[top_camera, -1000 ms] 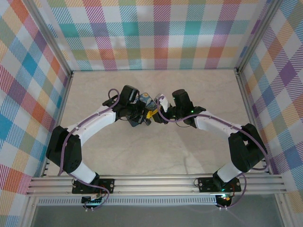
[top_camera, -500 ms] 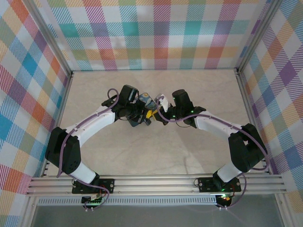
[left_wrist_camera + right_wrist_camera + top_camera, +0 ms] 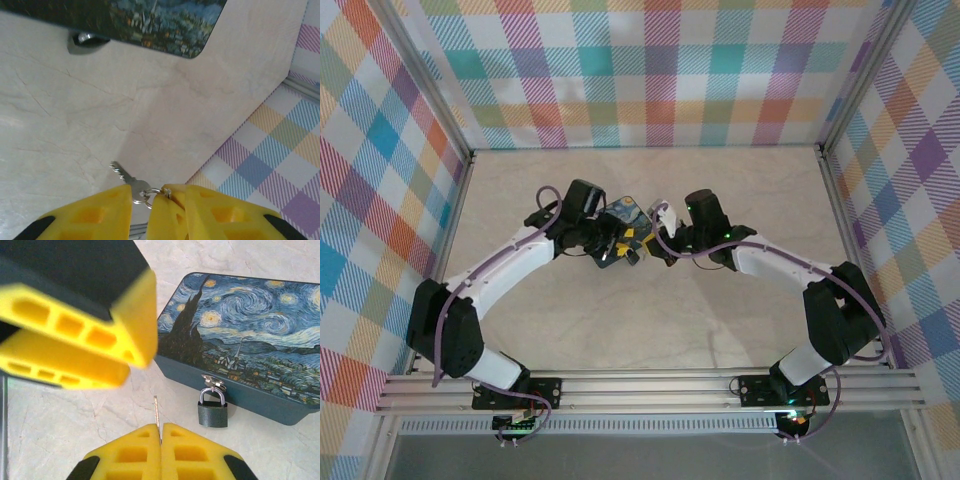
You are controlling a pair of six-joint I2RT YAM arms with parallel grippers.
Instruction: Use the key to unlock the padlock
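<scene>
Nearest, the right claw [image 3: 161, 426] is pressed fully closed. Its yellow honeycombed pads [image 3: 130, 455] pinch the small thin silvery metal key [image 3: 156, 412], whose blade pokes straight out past the tips, edge-on. Gripped low with the blade free, it looks set up to be aimed at a keyhole.

Close by is the left claw [image 3: 147, 190], with its jaws a little apart. The key's head and its small wire ring [image 3: 148, 194] sit in that gap. The gap looks wider than the thin metal, so I judge this claw has let go and left the key to the right one.

Further out, the small dark-bodied padlock [image 3: 212, 414] hangs by its silvery shackle from a metal hasp [image 3: 214, 382]. Its keyhole is hidden; it is probably underneath, so the lock may need tilting or steadying.

The hasp is on the front wall of the blue-and-yellow swirl-painted rectangular box [image 3: 240, 335], which rests on the pale marbled surface [image 3: 75, 430].
</scene>
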